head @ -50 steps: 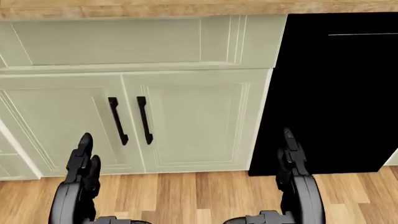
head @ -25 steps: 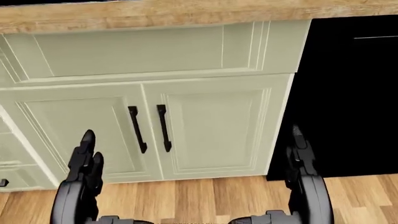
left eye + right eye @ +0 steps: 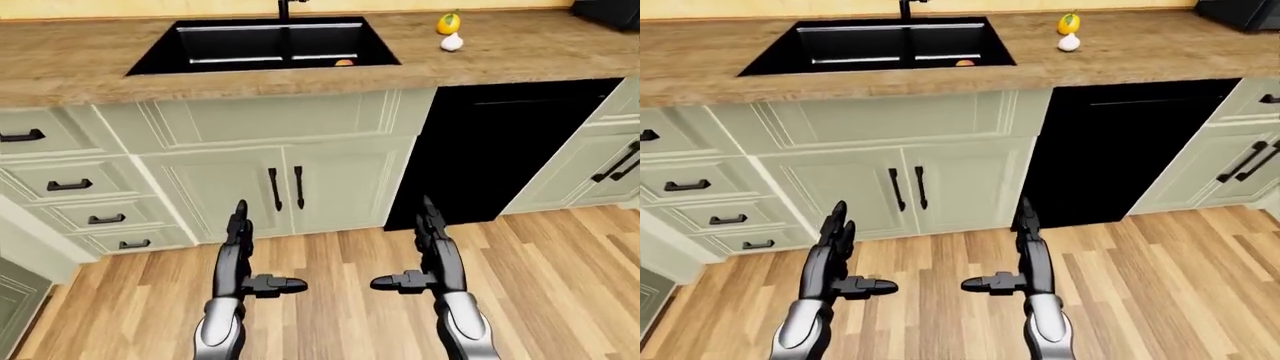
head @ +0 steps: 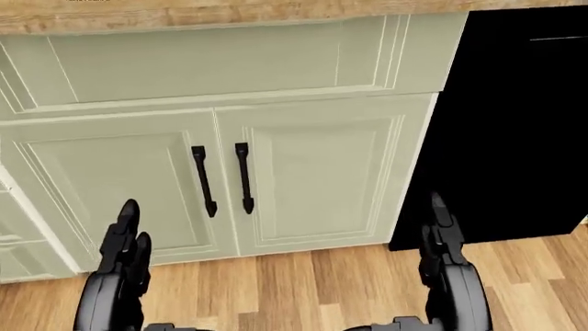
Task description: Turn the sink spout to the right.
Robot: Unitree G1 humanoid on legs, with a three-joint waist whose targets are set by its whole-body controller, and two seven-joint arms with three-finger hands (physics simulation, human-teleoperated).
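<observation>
The sink spout (image 3: 287, 7) sits at top of the left-eye view, w/ only its lower stem showing: a thin black upright post at the far rim of the sink, its upper part cut off by the frame edge, so which way it points can't be told. The sink (image 3: 262, 43) is a black rectangular basin sunk into a wood-grain counter (image 3: 520, 52); a small orange item lies inside near its right wall, too small to identify. To the right on the counter are a yellow-orange fruit (image 3: 448, 23) and a white garlic-like bulb (image 3: 452, 43), just beside each other.

Below the sink are pale green cabinet doors (image 4: 303, 179) w/ two black vertical handles (image 4: 223, 179) side by side. Right of them is a flat black appliance panel (image 3: 490, 150); drawers (image 3: 70, 184) stack at left. Floor is wood planks (image 3: 560, 285).

Both hands hang low, well apart from the counter. Left hand (image 3: 240, 251): fingers straight, pointing up, thumb sticking out sideways, holding nothing. Right hand (image 3: 433, 251): same pose, mirrored, fingers extended, empty.
</observation>
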